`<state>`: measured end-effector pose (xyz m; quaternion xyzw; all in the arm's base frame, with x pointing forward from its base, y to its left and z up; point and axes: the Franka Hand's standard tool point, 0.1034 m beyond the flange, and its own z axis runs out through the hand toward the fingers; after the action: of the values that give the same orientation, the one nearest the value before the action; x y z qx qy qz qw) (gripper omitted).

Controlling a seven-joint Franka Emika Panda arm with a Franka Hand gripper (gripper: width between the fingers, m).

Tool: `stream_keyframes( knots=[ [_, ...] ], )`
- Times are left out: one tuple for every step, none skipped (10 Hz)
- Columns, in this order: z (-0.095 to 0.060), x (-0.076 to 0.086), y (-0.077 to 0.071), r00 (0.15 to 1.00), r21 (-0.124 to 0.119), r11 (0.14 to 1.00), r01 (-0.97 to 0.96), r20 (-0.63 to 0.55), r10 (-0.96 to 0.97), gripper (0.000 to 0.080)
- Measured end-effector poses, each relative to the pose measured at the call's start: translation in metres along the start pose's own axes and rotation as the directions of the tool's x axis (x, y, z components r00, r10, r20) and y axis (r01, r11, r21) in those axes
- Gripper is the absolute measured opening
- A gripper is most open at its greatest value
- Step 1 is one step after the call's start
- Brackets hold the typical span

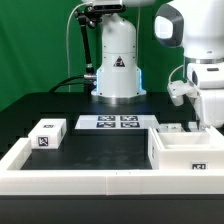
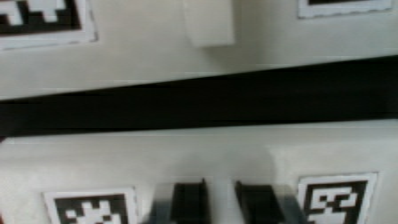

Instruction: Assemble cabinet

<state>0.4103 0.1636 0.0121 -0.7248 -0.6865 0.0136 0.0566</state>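
Cabinet box [image 1: 180,158], hollow and open-topped, on counter [image 1: 100,150] at lower right of the exterior view; the jaws' state is not discernible. Likely rigid, light, smooth-walled: best pinched across one thin upright wall

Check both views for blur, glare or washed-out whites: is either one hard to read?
Exterior view: evenly lit and fairly sharp with no glare, but the white hollow box nearly merges with the white border frame beside it. Wrist view: soft and out of focus throughout, the marker tags are smeared at their edges, and the white surfaces look flat and grey.
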Motion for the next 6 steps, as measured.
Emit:
stream_keyframes(
  knots=[
    [0.000,0.000,0.000,1.000,0.000,1.000,0.000,0.000,0.000,0.0074],
    [0.000,0.000,0.000,1.000,-0.001,1.000,0.000,0.000,0.000,0.0074],
    [0.000,0.000,0.000,1.000,-0.001,1.000,0.000,0.000,0.000,0.0074],
    [0.000,0.000,0.000,1.000,-0.001,1.000,0.000,0.000,0.000,0.0074],
    [-0.003,-0.001,0.002,1.000,-0.005,1.000,-0.002,0.001,0.002,0.0074],
    [-0.012,-0.006,0.004,1.000,-0.020,1.000,-0.007,0.005,0.007,0.0074]
  ],
)
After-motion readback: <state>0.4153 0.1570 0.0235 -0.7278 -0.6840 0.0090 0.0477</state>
